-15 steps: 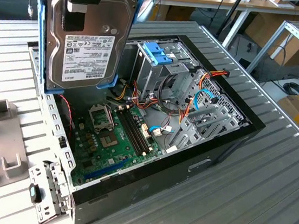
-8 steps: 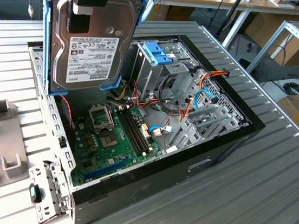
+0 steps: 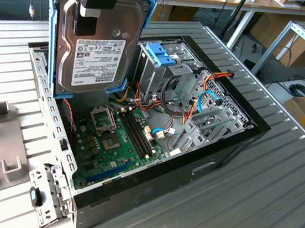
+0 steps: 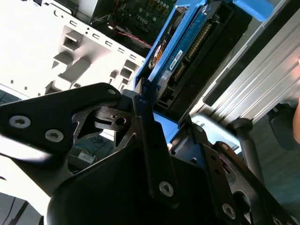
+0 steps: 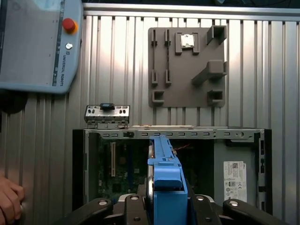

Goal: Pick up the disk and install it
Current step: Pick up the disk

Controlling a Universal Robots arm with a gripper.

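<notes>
Exterior view: disk (image 3: 96, 49) upright, clamped between gripper (image 3: 94, 19) fingers (image 3: 86, 25).

Black gripper (image 5: 167, 208): one.
Grey metal disk in a blue plastic carrier (image 3: 97, 46): one, clamped between the gripper's fingers.
Open black computer case (image 3: 190, 169): one, right below the gripper.
Green motherboard (image 3: 110, 142): one, under the held disk.
Blue plastic handle on the metal cage (image 3: 161, 54): one, just beside the disk.
Grey box with a white label (image 5: 234, 173): one, inside the case.
Small metal bracket (image 5: 107, 116): one, just outside the case.
Grey fixture plate with raised blocks (image 5: 187, 65): one, beyond the case from the gripper.
Grey teach pendant (image 5: 37, 47): one.
Round red button (image 5: 69, 24): one.
Person's hand (image 5: 9, 201): one.
</notes>
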